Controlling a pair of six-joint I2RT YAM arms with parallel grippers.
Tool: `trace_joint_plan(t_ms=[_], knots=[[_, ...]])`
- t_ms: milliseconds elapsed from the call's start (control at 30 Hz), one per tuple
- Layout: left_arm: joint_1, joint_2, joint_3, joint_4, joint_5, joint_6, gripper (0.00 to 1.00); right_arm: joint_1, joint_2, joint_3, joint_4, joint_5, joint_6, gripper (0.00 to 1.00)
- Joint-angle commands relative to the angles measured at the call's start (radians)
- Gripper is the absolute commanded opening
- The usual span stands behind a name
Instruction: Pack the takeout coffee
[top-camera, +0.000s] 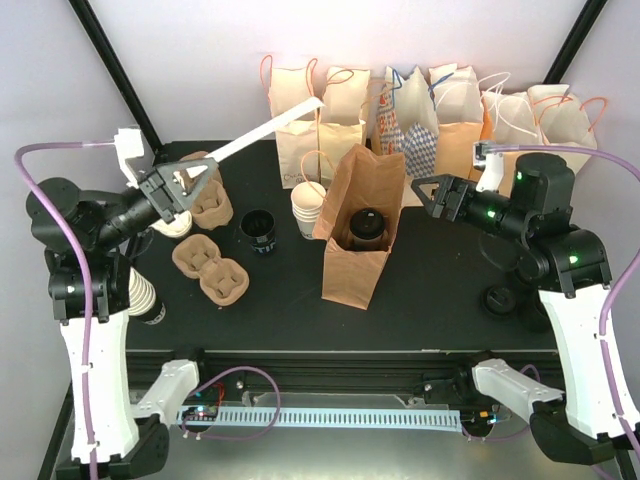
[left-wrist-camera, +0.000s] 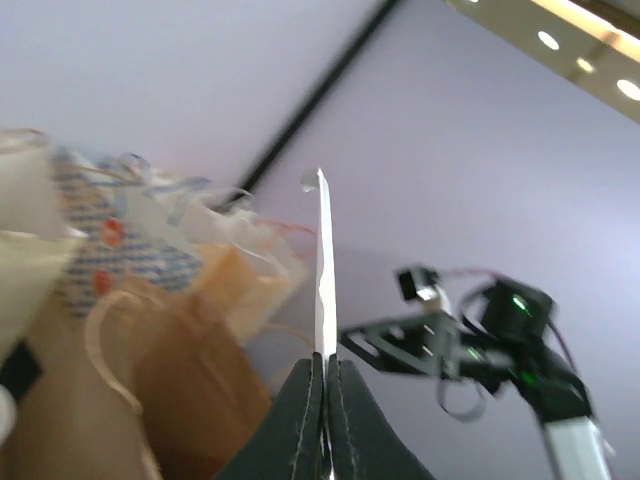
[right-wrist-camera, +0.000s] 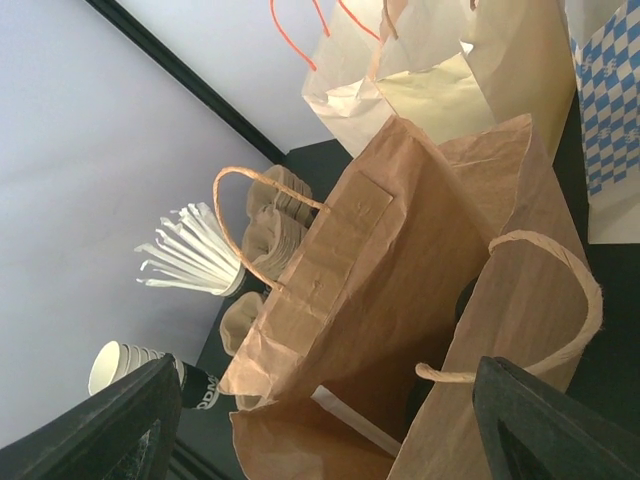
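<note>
On the table (top-camera: 450, 300), the open brown bag (top-camera: 350, 270) stands upright with the takeout coffee (top-camera: 366, 226) inside it, black lid showing. Right of the bag the right fingers (right-wrist-camera: 545, 420) are spread; left of it the left fingers (left-wrist-camera: 300, 420) pinch a thin white strip (left-wrist-camera: 322, 270), possibly a stirrer.

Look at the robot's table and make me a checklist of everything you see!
Surface: black table.
Job's things: takeout coffee, black lid showing, inside the open brown bag.
Clutter: pulp cup trays, white cup stack, black lids, row of bags at the back.
Grippers: left gripper shut on a thin white stick; right gripper open, empty, beside the bag.
Cables: purple cable along each arm.
Surroundings: pale walls, black frame poles.
</note>
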Motion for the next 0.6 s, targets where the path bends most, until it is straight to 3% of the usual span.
trace_joint_plan(t_ms=[0,200,367,567], knots=[[-0.127,0.03,0.013,0.057,0.095,0.03,0.02,0.002,-0.026,0.0,-0.017,0.047,-0.007,0.82],[-0.407,0.168,0.164,-0.348,-0.063,0.31,0.02,0.003,-0.05,0.003,-0.087,0.175,0.01,0.82],[-0.565,0.31,0.381,-0.726,-0.301,0.551,0.02,0.002,-0.089,-0.046,-0.133,0.283,0.06,0.82],[-0.689,0.431,0.483,-0.849,-0.467,0.651,0.02,0.002,-0.137,-0.11,-0.113,0.273,0.112,0.83]])
